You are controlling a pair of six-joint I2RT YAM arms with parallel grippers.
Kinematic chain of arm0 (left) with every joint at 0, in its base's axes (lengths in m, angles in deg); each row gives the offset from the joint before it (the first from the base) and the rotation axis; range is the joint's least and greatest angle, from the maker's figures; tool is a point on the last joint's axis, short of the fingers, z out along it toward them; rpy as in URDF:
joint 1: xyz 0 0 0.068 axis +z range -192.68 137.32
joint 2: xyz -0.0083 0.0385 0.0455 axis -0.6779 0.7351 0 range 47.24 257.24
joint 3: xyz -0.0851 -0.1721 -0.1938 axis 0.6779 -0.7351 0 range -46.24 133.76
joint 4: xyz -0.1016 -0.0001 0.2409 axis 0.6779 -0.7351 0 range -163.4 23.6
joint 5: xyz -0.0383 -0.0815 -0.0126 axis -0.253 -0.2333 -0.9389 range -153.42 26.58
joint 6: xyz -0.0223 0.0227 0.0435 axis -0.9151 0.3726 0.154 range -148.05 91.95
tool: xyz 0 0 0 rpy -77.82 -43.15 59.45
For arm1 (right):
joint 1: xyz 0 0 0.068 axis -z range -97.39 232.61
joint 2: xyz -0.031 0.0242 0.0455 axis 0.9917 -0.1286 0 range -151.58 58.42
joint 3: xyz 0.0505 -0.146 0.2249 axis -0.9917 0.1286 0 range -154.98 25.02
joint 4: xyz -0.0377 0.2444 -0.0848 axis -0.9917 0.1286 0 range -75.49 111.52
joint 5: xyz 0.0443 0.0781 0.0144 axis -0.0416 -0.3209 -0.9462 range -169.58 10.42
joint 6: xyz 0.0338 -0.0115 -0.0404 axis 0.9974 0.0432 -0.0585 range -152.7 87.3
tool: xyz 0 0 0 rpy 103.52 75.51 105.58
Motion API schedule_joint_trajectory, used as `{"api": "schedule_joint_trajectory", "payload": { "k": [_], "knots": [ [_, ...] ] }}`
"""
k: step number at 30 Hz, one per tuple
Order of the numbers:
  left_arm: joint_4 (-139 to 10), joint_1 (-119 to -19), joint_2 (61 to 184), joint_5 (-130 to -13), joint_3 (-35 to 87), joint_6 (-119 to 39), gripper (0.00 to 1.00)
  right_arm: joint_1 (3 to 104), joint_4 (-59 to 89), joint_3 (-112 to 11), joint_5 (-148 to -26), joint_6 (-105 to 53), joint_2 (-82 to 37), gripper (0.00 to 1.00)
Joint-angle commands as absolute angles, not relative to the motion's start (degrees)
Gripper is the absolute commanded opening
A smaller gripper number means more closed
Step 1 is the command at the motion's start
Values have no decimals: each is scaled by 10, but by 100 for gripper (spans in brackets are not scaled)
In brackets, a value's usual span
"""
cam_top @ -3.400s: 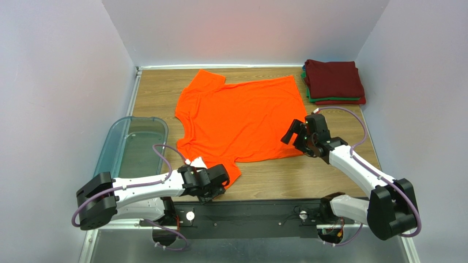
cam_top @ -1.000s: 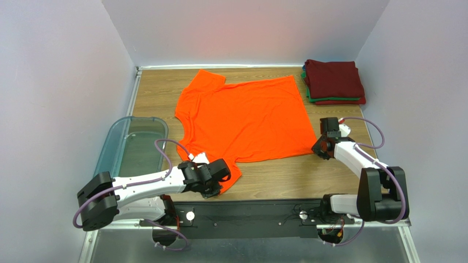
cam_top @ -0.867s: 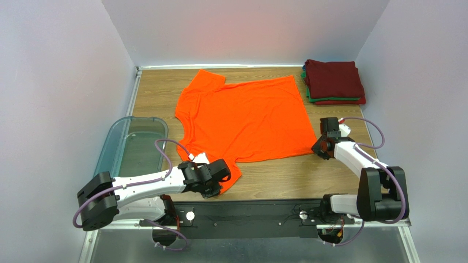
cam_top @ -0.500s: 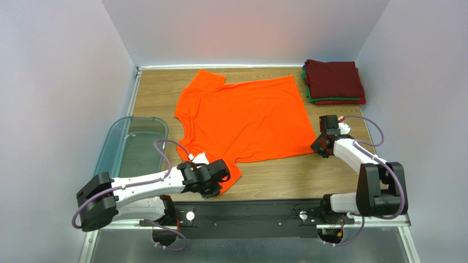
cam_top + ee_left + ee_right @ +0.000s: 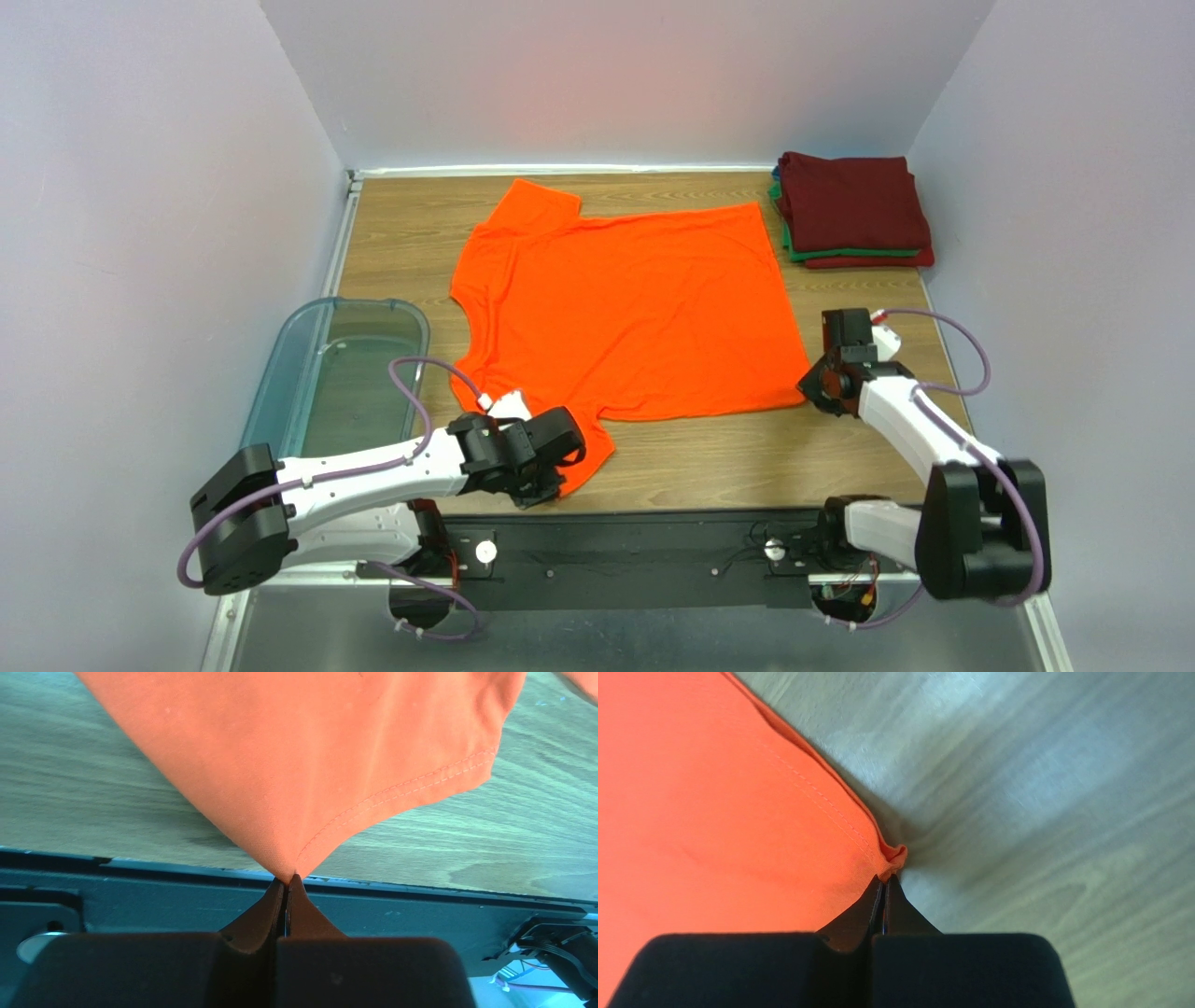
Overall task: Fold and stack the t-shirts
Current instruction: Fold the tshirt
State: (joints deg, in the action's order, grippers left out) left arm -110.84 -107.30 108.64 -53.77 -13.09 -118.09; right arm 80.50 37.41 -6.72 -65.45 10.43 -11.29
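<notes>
Where the left gripper (image 5: 286, 880) pinches: jaws closed on a sleeve tip of the orange t-shirt (image 5: 302, 756), low centre of its wrist view.
Right gripper (image 5: 884, 880): jaws clamped on the shirt's hem corner, with the cloth puckered at the tips.
Top view only: shirt spread flat mid-table (image 5: 701, 462); folded t-shirts (image 5: 853, 210) stacked upper right; bin (image 5: 281, 361) at left.

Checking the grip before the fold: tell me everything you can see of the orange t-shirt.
The orange t-shirt lies spread flat, unfolded, on the wooden table, plain soft-looking cloth with stitched hems, neck towards the left. The left fingers pinch its near sleeve's corner; the right fingers pinch its near hem corner.
</notes>
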Motion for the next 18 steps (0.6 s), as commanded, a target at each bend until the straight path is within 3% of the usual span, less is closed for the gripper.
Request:
{"api": "schedule_joint_trajectory", "payload": {
  "k": [1, 5, 18],
  "knots": [
    [-1149, -1079, 1071, -546, -123, -1188, 0, 810, 440, -39, -651, 136, -39, 2],
    [-1154, -1083, 1055, -552, -128, -1186, 0, 810, 468, -21, -687, 167, 38, 2],
    [-1111, -1076, 1038, -480, -106, -1186, 0, 810, 470, -62, -711, 112, -6, 1]
  ]
}}
